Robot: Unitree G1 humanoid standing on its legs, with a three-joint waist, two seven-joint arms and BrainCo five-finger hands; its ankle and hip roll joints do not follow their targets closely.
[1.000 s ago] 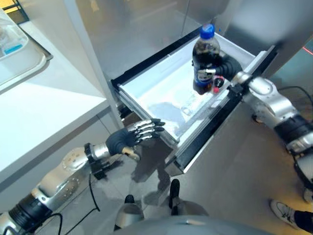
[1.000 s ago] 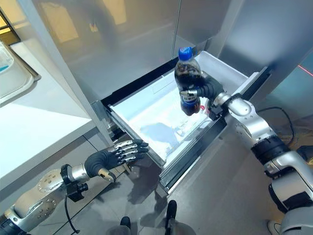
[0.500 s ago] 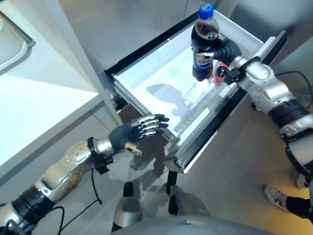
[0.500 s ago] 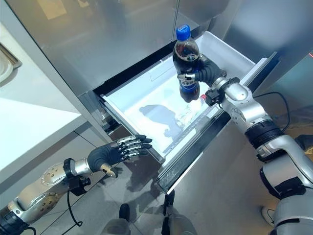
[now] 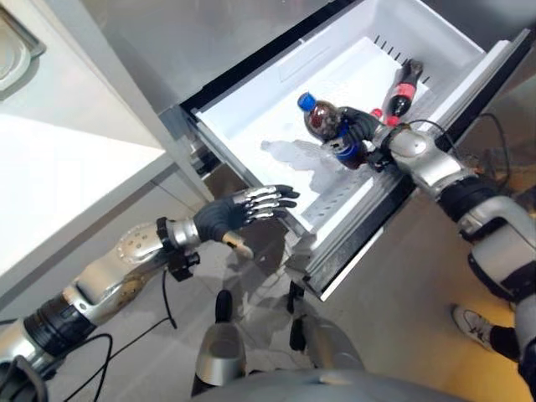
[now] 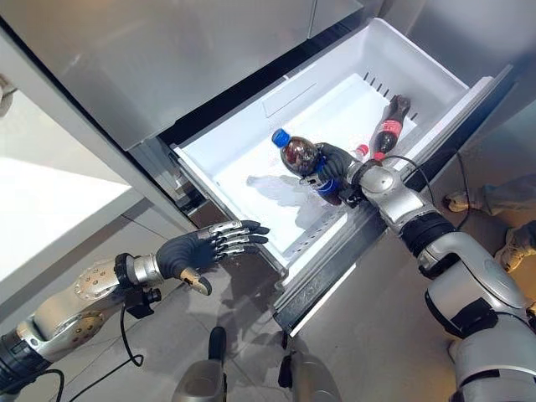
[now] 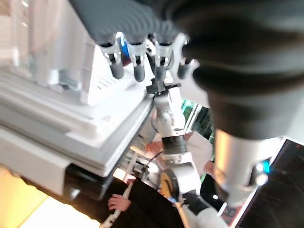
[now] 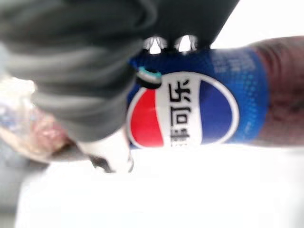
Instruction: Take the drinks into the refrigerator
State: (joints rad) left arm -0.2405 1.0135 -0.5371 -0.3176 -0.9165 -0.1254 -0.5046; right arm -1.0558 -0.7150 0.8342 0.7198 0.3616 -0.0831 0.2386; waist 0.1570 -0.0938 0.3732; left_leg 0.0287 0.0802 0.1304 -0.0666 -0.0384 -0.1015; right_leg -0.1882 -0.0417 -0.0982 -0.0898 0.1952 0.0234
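A dark cola bottle [image 5: 321,122] with a blue cap and blue label [image 8: 204,110] leans low inside the open white refrigerator drawer [image 5: 272,113], cap pointing to the left. My right hand [image 5: 358,131] is shut on its lower half, down in the drawer by the front wall. A second dark bottle with a red label [image 5: 400,87] lies at the drawer's right end. My left hand [image 5: 237,211] hovers open, fingers [image 7: 137,66] straight, just outside the drawer's left front corner, holding nothing.
The steel refrigerator front [image 5: 167,42] rises behind the drawer. A white counter [image 5: 59,167] runs along the left. A small red-capped thing [image 6: 362,152] lies behind my right wrist. A person's shoes [image 6: 467,201] stand on the floor at the right.
My right hand has lowered the cola bottle from upright above the drawer down into it, tipping it over. The camera has shifted; the left hand stays by the drawer corner.
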